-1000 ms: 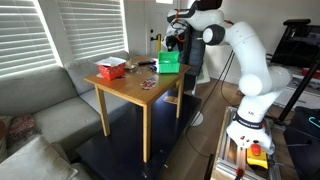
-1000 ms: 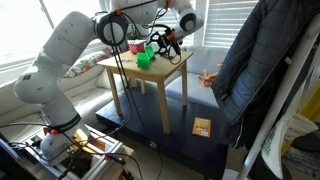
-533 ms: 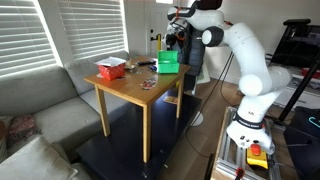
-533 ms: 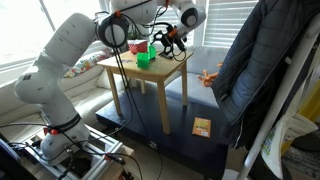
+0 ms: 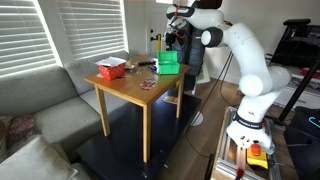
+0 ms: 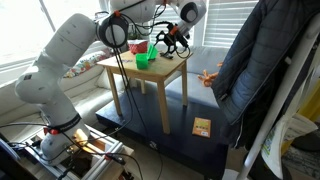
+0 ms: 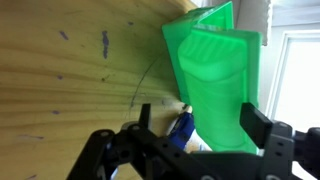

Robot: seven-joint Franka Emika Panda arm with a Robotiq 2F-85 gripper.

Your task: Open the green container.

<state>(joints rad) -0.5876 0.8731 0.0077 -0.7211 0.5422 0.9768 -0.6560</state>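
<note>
In an exterior view my claw (image 5: 173, 38) has moved a little sideways from where it hung a second ago and now sits just above the green container (image 5: 168, 62), which stands near the far edge of the wooden table (image 5: 130, 92), well apart from the red container (image 5: 110, 69). In an exterior view from the opposite side, my claw (image 6: 173, 37) has likewise drawn away, while the green container (image 6: 146, 60) has not moved and a green flap (image 6: 153, 47), which I take to be its lid, stands tilted up above it. From that I judge the lid is already swung open and I am backing off, though at this size I cannot be sure. In the wrist view my claw (image 7: 197, 122) is spread wide, the jaws standing either side of the near end of the green container (image 7: 215, 85) and pinching nothing. The box is bright, glossy plastic with a raised panel on its face, and a small blue thing (image 7: 183, 128) lies just beside it.
</note>
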